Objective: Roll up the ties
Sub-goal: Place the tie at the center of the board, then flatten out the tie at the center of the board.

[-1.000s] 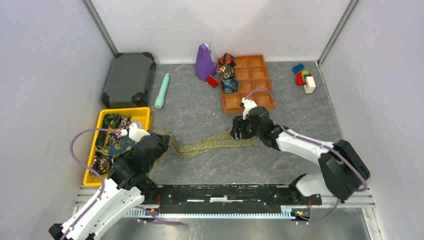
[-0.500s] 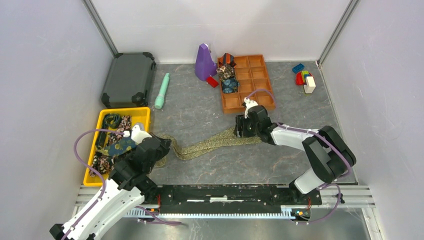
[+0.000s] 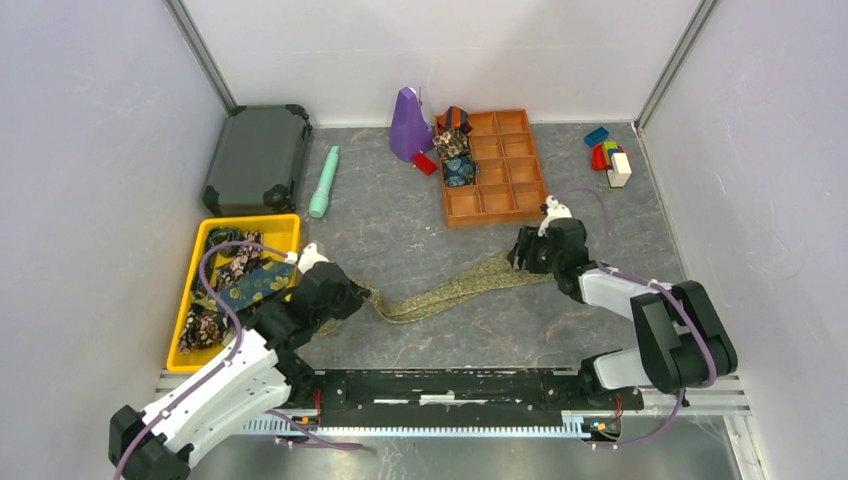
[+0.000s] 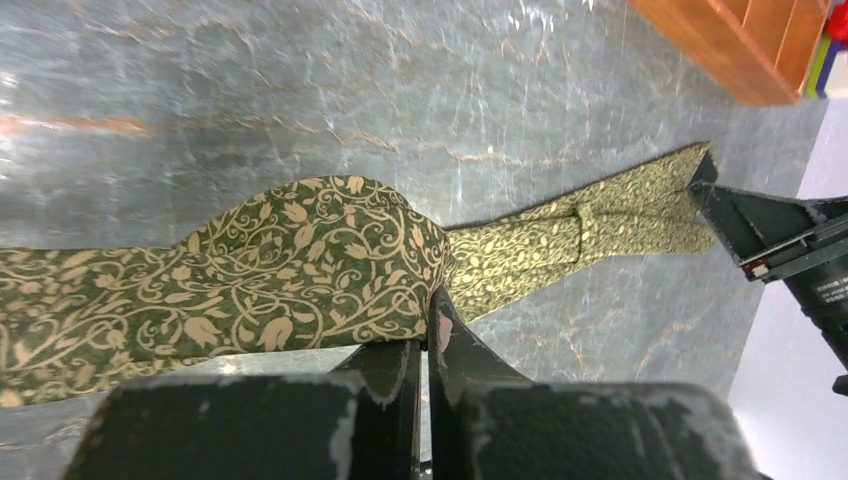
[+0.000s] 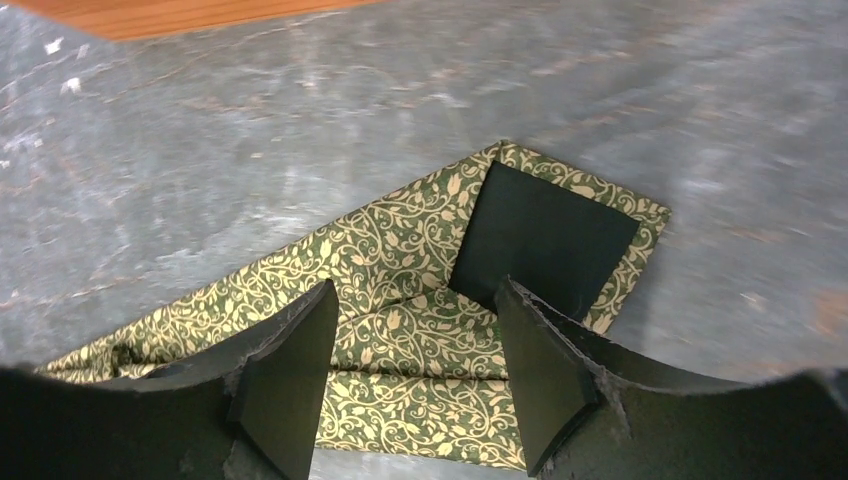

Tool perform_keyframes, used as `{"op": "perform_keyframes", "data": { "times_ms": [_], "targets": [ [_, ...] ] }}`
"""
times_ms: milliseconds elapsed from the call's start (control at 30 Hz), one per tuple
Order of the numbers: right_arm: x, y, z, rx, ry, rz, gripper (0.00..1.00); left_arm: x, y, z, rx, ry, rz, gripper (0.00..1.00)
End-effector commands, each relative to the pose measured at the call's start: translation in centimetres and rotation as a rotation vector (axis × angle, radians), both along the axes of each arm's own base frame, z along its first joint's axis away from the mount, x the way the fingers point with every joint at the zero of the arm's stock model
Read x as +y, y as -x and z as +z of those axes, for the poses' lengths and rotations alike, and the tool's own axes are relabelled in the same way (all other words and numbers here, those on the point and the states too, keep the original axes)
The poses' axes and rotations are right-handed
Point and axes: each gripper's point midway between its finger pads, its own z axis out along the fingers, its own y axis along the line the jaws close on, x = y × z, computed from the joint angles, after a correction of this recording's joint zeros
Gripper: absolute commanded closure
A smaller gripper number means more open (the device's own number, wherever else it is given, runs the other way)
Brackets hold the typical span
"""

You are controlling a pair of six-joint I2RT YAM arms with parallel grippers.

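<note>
left gripper [image 4: 428,320] clamped tight on olive-gold tie [image 3: 450,292], 8 o'clock end, fabric humped there | right gripper [image 5: 412,295] jaws apart, holding nothing, straddling pointed 2 o'clock end

Your tally of the table, kind by kind.
You have one olive-gold tie [image 3: 450,292] lying flat at the centre and three rolled ties [image 3: 452,143] in the single orange tray [image 3: 510,180] at 12 o'clock. There is also a heap of loose ties [image 3: 245,285], too tangled to number, in the one yellow bin [image 3: 283,222] at 9 o'clock. Add one dark case [image 3: 258,158] at 10 o'clock, one teal cylinder [image 3: 324,182] at 11, one purple cone [image 3: 408,125] at 12 with one red block [image 3: 425,163] beside it, and about five toy blocks [image 3: 620,165] at 2 o'clock.
</note>
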Motion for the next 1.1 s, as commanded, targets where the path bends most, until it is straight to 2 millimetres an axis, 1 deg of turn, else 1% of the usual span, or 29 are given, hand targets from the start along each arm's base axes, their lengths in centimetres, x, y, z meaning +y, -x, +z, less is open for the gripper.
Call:
{"op": "perform_keyframes", "data": {
  "times_ms": [0,133,200,233,267,300,367,500,533,567,600,633,700,800,833,867,933,967,1067],
  "targets": [
    [-5.2,5.2,-4.5,0.211,0.114,-0.101,0.32,-3.3,-0.3,0.5,0.012,0.091,-0.09,0.98],
    [-8.6,5.7,-4.3,0.211,0.139,-0.213,0.31,-5.0,0.1,-0.3,0.051,0.09,-0.125,0.98],
    [-11.1,5.8,-4.1,0.201,0.177,-0.302,0.31,-6.1,0.3,-0.5,0.063,0.097,-0.145,0.98],
    [-12.3,6.5,-4.3,0.221,0.195,-0.345,0.31,-6.7,0.6,-0.7,0.07,0.099,-0.157,0.98],
    [-13.0,6.6,-4.1,0.215,0.214,-0.374,0.3,-7.2,0.6,-1.0,0.078,0.099,-0.16,0.98],
    [-14.6,6.7,-3.7,0.208,0.229,-0.438,0.3,-7.7,0.9,-1.3,0.087,0.095,-0.169,0.98],
    [-16.1,7.0,-3.3,0.196,0.252,-0.508,0.29,-8.7,1.1,-1.9,0.103,0.08,-0.18,0.98],
    [-18.4,7.2,-2.5,0.18,0.277,-0.605,0.29,-10.5,1.7,-2.8,0.14,0.035,-0.18,0.97],
    [-18.7,7.3,-2.5,0.182,0.278,-0.62,0.29,-10.7,1.9,-3.0,0.147,0.022,-0.166,0.96],
    [-18.9,7.3,-2.5,0.183,0.272,-0.631,0.29,-11.0,2.2,-3.4,0.154,0.014,-0.161,0.93],
    [-19.0,7.3,-2.6,0.183,0.266,-0.632,0.29,-11.3,2.6,-3.7,0.161,0.017,-0.148,0.87],
    [-18.9,7.3,-2.6,0.185,0.259,-0.627,0.29,-11.3,2.9,-4.2,0.174,0.011,-0.136,0.78],
    [-18.7,7.0,-2.5,0.177,0.251,-0.612,0.29,-11.3,3.7,-5.0,0.199,-0.001,-0.119,0.65],
    [-18.6,6.6,-2.2,0.165,0.247,-0.598,0.3,-10.7,4.6,-5.5,0.207,-0.034,-0.089,0.43],
    [-18.6,6.4,-2.0,0.161,0.247,-0.595,0.3,-10.6,4.9,-5.4,0.203,-0.038,-0.086,0.38],
    [-18.6,6.3,-1.9,0.157,0.246,-0.592,0.3,-10.4,5.1,-5.2,0.201,-0.043,-0.088,0.34],
    [-18.7,6.1,-1.5,0.147,0.25,-0.591,0.3,-9.9,5.6,-4.5,0.183,-0.062,-0.096,0.32],
    [-18.7,6.0,-1.4,0.146,0.252,-0.594,0.3,-9.3,5.7,-4.0,0.164,-0.084,-0.091,0.32],
    [-18.8,5.5,-0.8,0.137,0.252,-0.591,0.3,-7.4,5.7,-1.5,0.085,-0.146,-0.077,0.32]
  ]
}}
